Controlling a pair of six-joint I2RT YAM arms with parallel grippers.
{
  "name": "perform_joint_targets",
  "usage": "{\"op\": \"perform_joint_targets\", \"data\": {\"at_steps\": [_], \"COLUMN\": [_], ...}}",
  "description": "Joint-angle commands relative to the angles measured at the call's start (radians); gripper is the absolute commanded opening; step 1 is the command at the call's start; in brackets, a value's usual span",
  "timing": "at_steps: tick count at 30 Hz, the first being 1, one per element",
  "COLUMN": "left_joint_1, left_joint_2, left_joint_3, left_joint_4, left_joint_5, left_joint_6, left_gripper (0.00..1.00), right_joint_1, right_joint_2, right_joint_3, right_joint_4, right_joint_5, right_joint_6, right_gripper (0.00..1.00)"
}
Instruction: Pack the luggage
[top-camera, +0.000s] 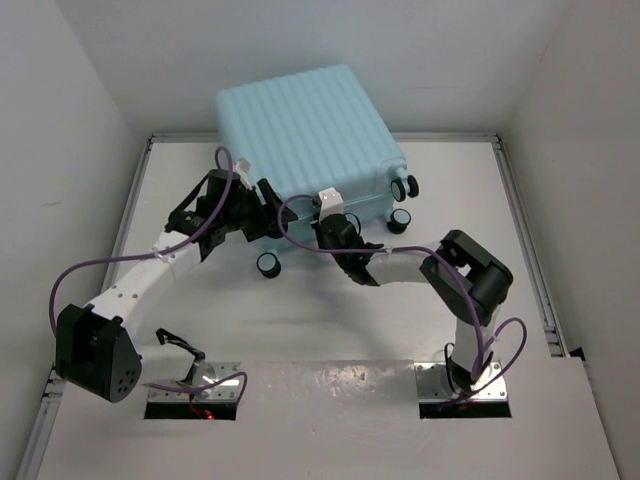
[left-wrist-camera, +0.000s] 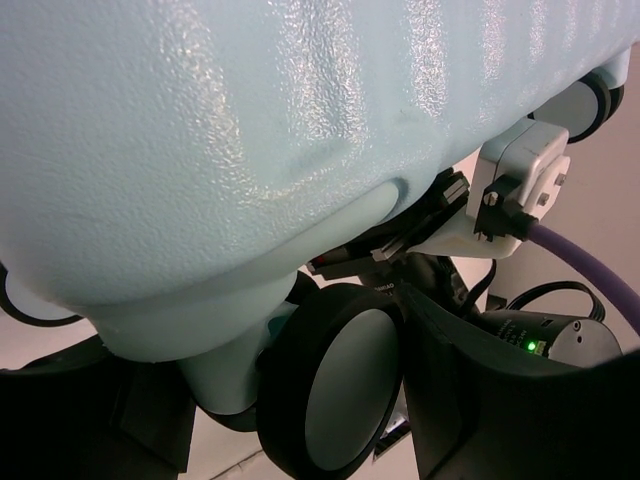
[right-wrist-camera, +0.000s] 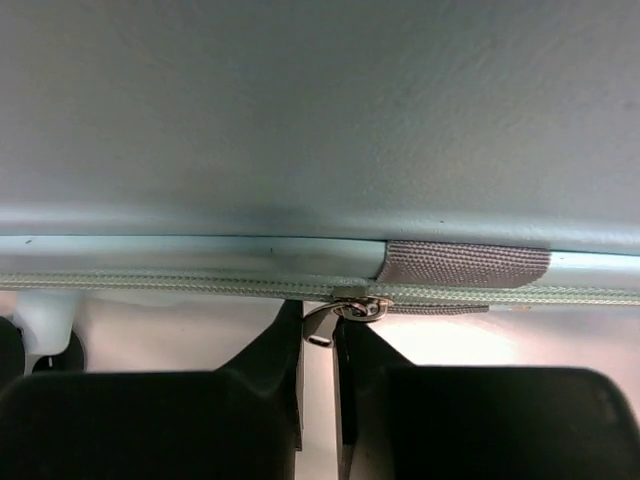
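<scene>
The luggage (top-camera: 300, 130) is a pale aqua ribbed suitcase that lies closed at the back of the table. Its black wheels face the arms. My left gripper (top-camera: 262, 210) is at its near left corner. In the left wrist view, the shell (left-wrist-camera: 250, 120) fills the top. A black wheel (left-wrist-camera: 345, 385) sits between the fingers, and the right finger (left-wrist-camera: 450, 400) presses against it. My right gripper (top-camera: 328, 228) is at the near edge. In the right wrist view its jaws (right-wrist-camera: 318, 335) are shut on the metal zipper pull (right-wrist-camera: 345, 312) under the zipper seam.
A suitcase wheel (top-camera: 268, 264) stands near the left arm, and two more wheels (top-camera: 404, 203) are at the right corner. A grey webbing tab (right-wrist-camera: 465, 263) lies beside the zipper pull. White walls enclose the table, and rails (top-camera: 530, 250) run along its sides.
</scene>
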Motion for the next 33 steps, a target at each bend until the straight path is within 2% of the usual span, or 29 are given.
{"op": "perform_joint_targets", "data": {"at_steps": [1, 5, 7, 12, 18, 25, 33], "left_joint_1": [0.014, 0.023, 0.032, 0.032, 0.032, 0.042, 0.042], "left_joint_2": [-0.008, -0.017, -0.017, -0.017, -0.006, 0.003, 0.012], "left_joint_3": [-0.034, -0.043, -0.043, -0.043, -0.043, -0.043, -0.052], "left_joint_4": [-0.022, -0.022, -0.022, -0.022, -0.022, -0.022, -0.022], "left_joint_5": [-0.004, -0.004, -0.004, -0.004, -0.004, -0.004, -0.004], "left_joint_6": [-0.011, -0.02, -0.02, -0.02, -0.029, -0.02, -0.02], "left_gripper": [0.0, 0.0, 0.0, 0.0, 0.0, 0.0, 0.0], "right_joint_1": [-0.025, -0.088, -0.143, -0.2, -0.246, -0.234, -0.23], "right_joint_2": [-0.09, -0.175, -0.258, -0.28, -0.223, -0.223, -0.34], "right_joint_3": [0.002, -0.108, -0.163, -0.213, -0.164, -0.194, -0.337], "right_joint_4": [0.138, 0.182, 0.21, 0.236, 0.261, 0.267, 0.23], "right_joint_5": [0.025, -0.036, -0.139, -0.28, -0.423, -0.434, -0.488], "right_joint_6": [-0.013, -0.018, -0.009, 0.001, 0.001, -0.033, -0.036], "right_gripper": [0.0, 0.0, 0.0, 0.0, 0.0, 0.0, 0.0]}}
